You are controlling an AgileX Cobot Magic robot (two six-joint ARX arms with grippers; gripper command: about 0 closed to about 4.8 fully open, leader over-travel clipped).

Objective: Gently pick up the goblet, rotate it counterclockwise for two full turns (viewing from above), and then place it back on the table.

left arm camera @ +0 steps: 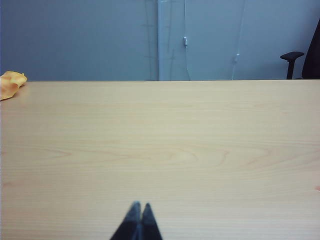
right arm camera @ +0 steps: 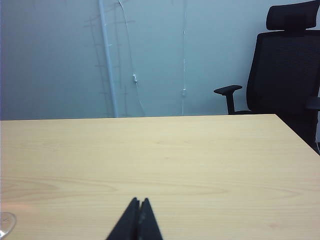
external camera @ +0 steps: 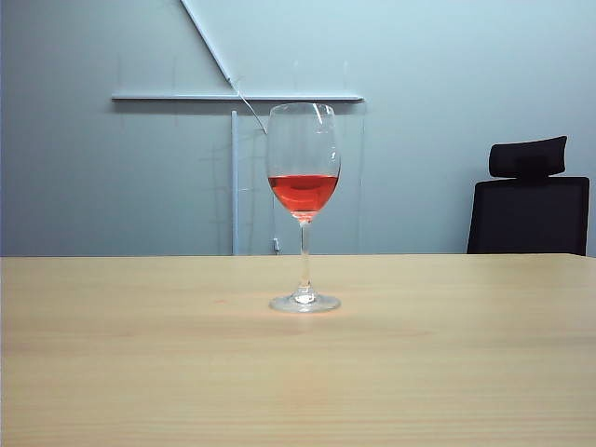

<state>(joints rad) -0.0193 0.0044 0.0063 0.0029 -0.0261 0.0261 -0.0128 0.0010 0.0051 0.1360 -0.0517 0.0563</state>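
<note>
Nothing of the task shows as done, or else the glass is already back down; the pictures cannot say which. The goblet stands upright on the worktop, about midway across it in the exterior view, with no arm near it. Judged from how things lie, the lift, the two turns and the setting down all seem done.

Going left to right: an orange, crumpled soft thing lies at the far edge of the worktop in the left wrist view. The left tool hangs low over bare wood, its two dark tapered fingers pressed together and holding nothing. The goblet is clear glass with a tulip-shaped bowl, red liquid filling its lower part, a long thin stem and a round flat foot. Part of that foot's rim appears to show at the edge of the right wrist view. The right tool is likewise fully closed and empty, clear of the glass. The worktop is pale beige wood with fine grain. Beyond it stands a black mesh-backed office chair.
</note>
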